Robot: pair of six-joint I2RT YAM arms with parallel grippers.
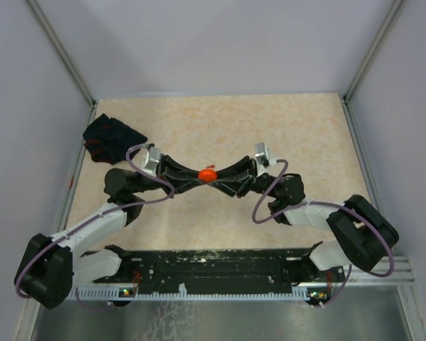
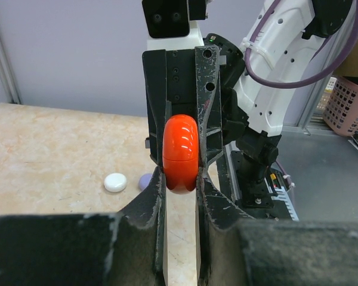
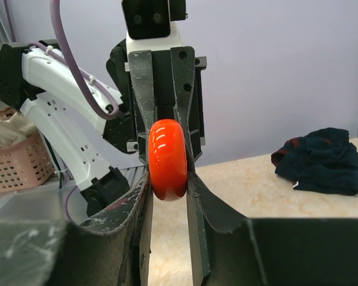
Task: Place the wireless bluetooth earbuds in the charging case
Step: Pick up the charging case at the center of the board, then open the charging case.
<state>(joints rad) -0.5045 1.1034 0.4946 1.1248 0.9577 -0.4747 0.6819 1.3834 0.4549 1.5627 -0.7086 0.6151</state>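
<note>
1. The left claw [image 2: 180,182] is clenched on the red charging case [image 2: 180,143], held edge-up above the bench [image 2: 48,149].
2. The right claw [image 3: 169,182] clamps the same case from the opposite side.
3. The case is closed, its contents hidden.
4. Beyond it, a white disc [image 2: 115,182] lies on the bench.

The red case [image 2: 179,155] shows only its rim: the fingers of the left tool [image 2: 179,179] and right tool [image 3: 169,176] cover both faces. A pale purple thing [image 2: 144,180] on the table [image 2: 48,149] sits half hidden behind the left tool. The pink basket [image 2: 350,107] is cut off at the edge.
</note>
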